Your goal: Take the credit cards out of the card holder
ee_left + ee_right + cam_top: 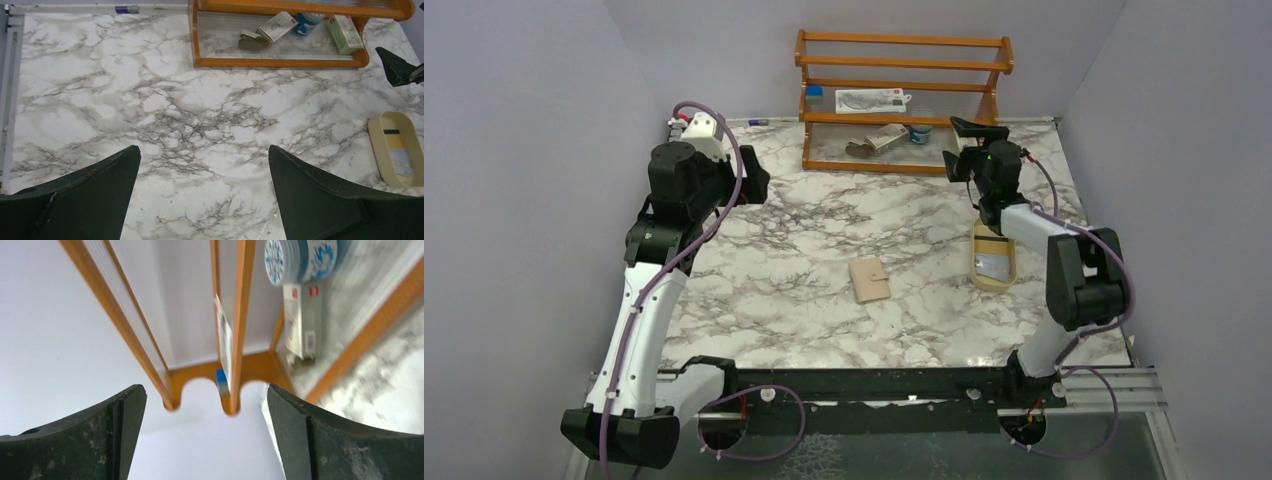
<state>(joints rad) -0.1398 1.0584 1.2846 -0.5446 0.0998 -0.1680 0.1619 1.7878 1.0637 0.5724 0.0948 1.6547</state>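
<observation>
At worktop [804,250] centre, card holder [869,280] lies shut. Cards [397,150] sit in oval tray [374,137]. Your 2 grippers are spread wide, holding nothing: left gripper [204,149] and right gripper [204,390], the latter raised by wooden rack [240,315]. Removal looks done. Next, recheck holder and park arms.

- The table [804,230] has a white marble pattern with grey veins.
- Plain walls [514,150] of pale grey-violet colour close the left, back and right sides.
- An orange wooden rack [904,63] with open shelves stands at the far edge of the table, near the back wall.
- The light is soft and even.
</observation>
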